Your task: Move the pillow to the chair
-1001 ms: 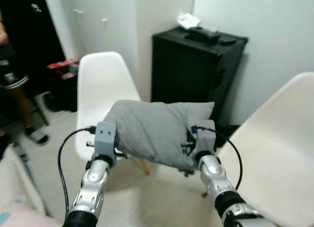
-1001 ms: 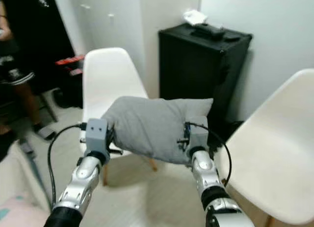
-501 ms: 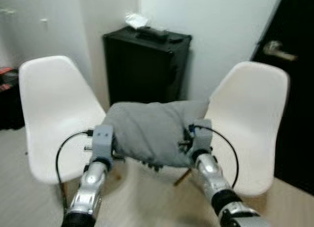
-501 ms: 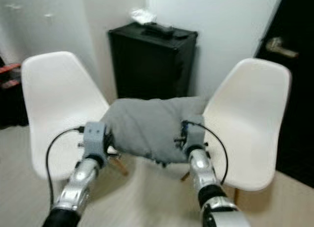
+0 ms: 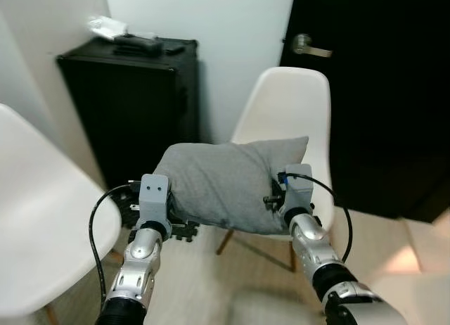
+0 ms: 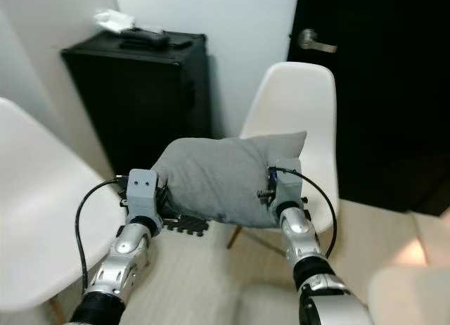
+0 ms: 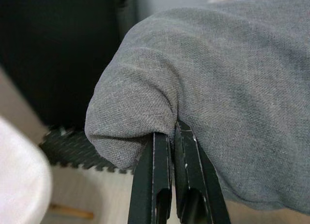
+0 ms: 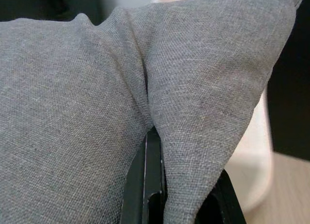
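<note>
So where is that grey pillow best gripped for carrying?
By its two short ends, one gripper from each side. The pillow is wide and soft, and fabric bunches into folds there: the left gripper and right gripper each pinch such a fold, keeping it level.

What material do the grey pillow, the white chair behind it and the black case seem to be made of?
The pillow looks like matte woven fabric: the wrist views show a fine weave, and it creases where each gripper pinches it. The chair looks like smooth moulded plastic, one seamless white shell with a soft sheen, on legs that look wooden. The black case seems rigid and matte; its exact material is unclear.
</note>
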You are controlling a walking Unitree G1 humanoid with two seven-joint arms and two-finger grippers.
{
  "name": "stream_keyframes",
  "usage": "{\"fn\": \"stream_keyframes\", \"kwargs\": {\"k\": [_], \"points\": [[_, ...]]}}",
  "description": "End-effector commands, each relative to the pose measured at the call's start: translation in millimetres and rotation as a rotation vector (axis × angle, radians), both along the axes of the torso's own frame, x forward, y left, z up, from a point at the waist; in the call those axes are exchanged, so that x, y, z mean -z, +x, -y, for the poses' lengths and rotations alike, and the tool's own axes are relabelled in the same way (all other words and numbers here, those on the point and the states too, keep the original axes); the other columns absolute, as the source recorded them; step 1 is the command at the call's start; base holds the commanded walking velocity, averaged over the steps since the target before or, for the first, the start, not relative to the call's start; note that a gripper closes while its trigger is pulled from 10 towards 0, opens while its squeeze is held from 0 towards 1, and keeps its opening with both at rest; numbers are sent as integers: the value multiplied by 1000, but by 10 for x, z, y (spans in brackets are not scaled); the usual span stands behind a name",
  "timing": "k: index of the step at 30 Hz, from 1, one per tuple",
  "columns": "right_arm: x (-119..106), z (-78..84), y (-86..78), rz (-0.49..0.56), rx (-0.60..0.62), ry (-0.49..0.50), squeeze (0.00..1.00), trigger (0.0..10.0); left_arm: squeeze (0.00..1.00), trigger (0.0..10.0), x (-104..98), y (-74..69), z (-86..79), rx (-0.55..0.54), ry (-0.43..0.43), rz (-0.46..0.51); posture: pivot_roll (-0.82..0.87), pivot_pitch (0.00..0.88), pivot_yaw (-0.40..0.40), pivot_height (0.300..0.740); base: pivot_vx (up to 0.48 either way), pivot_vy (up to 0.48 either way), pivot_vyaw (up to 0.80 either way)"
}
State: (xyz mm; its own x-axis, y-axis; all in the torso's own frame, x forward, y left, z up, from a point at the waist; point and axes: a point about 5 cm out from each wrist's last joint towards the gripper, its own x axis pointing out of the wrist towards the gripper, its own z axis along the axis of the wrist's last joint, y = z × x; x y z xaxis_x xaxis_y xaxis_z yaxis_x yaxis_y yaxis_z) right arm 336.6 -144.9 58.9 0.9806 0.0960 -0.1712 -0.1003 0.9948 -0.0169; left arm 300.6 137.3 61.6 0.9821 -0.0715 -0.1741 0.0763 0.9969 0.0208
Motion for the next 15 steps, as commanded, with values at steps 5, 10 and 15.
{"fn": "stream_keyframes", "kwargs": {"k": [5, 10, 15], "points": [[-49, -102, 33, 16, -46, 5, 0, 10000, 0, 10000, -23, 15, 79, 54, -9, -1, 25, 0, -31, 740, 0, 0, -800], [-52, -103, 36, 16, -47, 3, 0, 10000, 0, 10000, -6, 11, 83, 54, -21, -23, 25, 0, -31, 740, 0, 0, -800], [-58, -100, 40, 19, -46, -1, 0, 10000, 0, 10000, -4, 16, 94, 54, -41, -28, 25, 0, -34, 740, 0, 0, -800]]}}
